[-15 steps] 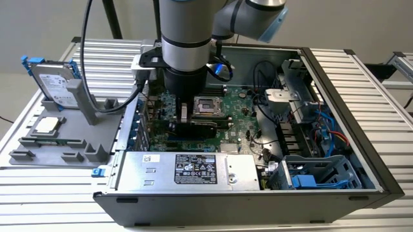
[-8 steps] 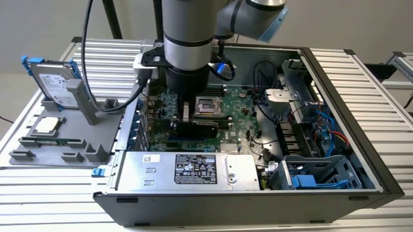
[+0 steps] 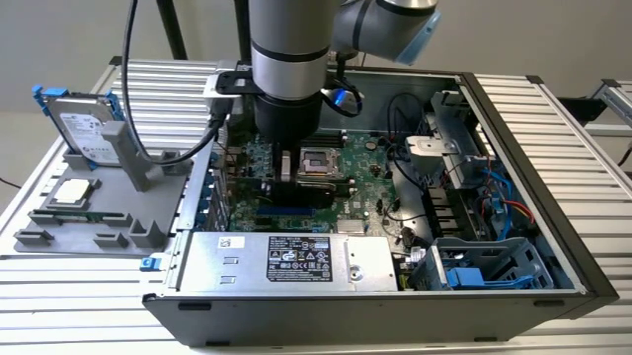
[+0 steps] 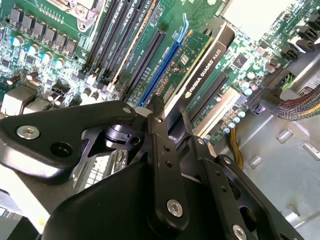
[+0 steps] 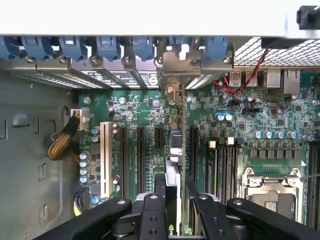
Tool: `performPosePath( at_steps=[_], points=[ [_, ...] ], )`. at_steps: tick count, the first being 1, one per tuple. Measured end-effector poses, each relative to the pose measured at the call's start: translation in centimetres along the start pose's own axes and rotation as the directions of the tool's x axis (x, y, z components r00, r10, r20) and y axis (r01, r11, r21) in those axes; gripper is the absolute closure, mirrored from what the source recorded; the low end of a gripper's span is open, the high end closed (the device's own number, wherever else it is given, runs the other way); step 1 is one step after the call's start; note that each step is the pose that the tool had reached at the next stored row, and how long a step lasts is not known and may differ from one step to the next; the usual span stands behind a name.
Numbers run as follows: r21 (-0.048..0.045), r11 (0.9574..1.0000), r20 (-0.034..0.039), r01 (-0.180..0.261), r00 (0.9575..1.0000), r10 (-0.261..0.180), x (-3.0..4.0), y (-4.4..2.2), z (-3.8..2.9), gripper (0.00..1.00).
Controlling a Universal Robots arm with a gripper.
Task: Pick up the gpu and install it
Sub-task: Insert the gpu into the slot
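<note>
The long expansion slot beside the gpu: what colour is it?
Blue, clearest in the second wrist view: the slot runs alongside the gpu.

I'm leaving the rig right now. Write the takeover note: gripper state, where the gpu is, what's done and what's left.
Gripper: down inside the open computer case, over the motherboard, shut on the gpu.
Gpu: held on edge between the fingers, standing at the expansion slots, its silver bracket toward the case's rear slot openings in the first wrist view.
Done: pickup; card brought to the slot area.
Left: whether it is fully seated cannot be told; gripper not yet released.
</note>
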State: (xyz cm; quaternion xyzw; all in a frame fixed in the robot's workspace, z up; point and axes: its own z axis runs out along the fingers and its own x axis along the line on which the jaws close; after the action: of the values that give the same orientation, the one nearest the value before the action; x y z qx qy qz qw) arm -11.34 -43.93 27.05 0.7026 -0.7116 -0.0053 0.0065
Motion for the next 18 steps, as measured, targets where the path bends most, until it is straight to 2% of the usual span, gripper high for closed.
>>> performPosePath(
  at_steps=[9, 13, 16, 18],
  points=[
    [-0.0002, 1.0, 0.0028, 0.009, 1.0, -0.009, -0.01, -0.6, -0.02, 1.0],
    [-0.0001, 1.0, 0.0032, 0.009, 1.0, -0.009, -0.01, -0.66, -0.02, 1.0],
    [0.0027, 1.0, 0.0032, 0.009, 1.0, -0.009, -0.01, -0.05, 0.05, 1.0],
    [0.0048, 0.9999, 0.0033, 0.009, 1.0, -0.009, -0.01, 0.09, 0.12, 1.0]
  ],
)
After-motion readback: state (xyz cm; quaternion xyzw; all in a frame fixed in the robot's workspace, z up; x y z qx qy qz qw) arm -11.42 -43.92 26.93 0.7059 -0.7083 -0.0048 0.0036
